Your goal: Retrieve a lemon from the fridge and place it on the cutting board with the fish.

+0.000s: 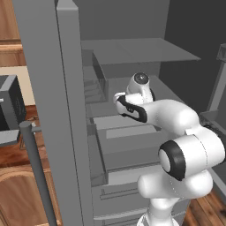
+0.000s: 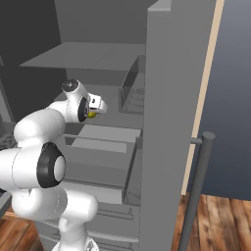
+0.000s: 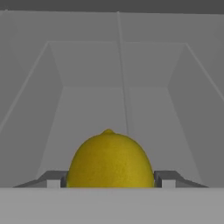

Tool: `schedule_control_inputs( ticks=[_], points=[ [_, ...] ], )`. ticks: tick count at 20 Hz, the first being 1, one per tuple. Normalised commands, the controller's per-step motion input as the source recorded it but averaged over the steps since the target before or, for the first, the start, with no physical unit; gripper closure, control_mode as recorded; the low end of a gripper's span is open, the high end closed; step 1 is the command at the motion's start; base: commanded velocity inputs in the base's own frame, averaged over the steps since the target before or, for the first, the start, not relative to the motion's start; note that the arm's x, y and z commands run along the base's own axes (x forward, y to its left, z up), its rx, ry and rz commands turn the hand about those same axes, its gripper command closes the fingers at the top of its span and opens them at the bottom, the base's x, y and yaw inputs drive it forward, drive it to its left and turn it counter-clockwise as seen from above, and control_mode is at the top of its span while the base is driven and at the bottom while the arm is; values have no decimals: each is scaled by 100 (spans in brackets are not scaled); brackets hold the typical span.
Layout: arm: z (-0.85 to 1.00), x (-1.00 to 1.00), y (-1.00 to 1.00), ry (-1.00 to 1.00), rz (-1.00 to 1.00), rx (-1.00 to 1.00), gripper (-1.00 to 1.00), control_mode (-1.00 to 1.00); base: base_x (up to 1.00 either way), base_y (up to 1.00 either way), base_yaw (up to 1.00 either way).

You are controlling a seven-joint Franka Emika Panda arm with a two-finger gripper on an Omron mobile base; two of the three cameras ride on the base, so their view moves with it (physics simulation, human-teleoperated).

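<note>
The fridge (image 1: 44, 88) stands open, and my arm reaches onto a middle shelf (image 2: 98, 132) inside it. The lemon (image 3: 109, 159), bright yellow and round, lies right between my fingertips (image 3: 53, 180) in the hand view, on the grey shelf floor. My gripper (image 3: 110, 180) is closed in on it, both pads against its sides. From the right base view a sliver of the lemon (image 2: 91, 114) shows under the gripper (image 2: 96, 110). The cutting board and the fish are out of view.
Open fridge doors flank the arm, each with a long bar handle (image 1: 37, 172) (image 2: 196, 191). Grey shelves above and drawers (image 1: 128, 145) below hem in the hand. A clear bin (image 2: 130, 93) sits behind it. A dark appliance (image 1: 9, 106) stands on the counter at left.
</note>
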Motion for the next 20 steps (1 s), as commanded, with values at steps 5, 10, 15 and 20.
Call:
schedule_control_inputs(
  ticks=[5, 10, 15, 20],
  points=[
    [0, 0, 0, 0, 0, 0, 100, -100, 0, 0, 0],
    [0, -1, 0, 0, 0, 0, 100, -100, 0, 0, 0],
    [7, -51, 0, -10, 0, 0, 100, -100, 0, 0, 0],
    [17, -91, 0, -8, 0, 0, 100, -100, 0, 0, 0]
  ],
)
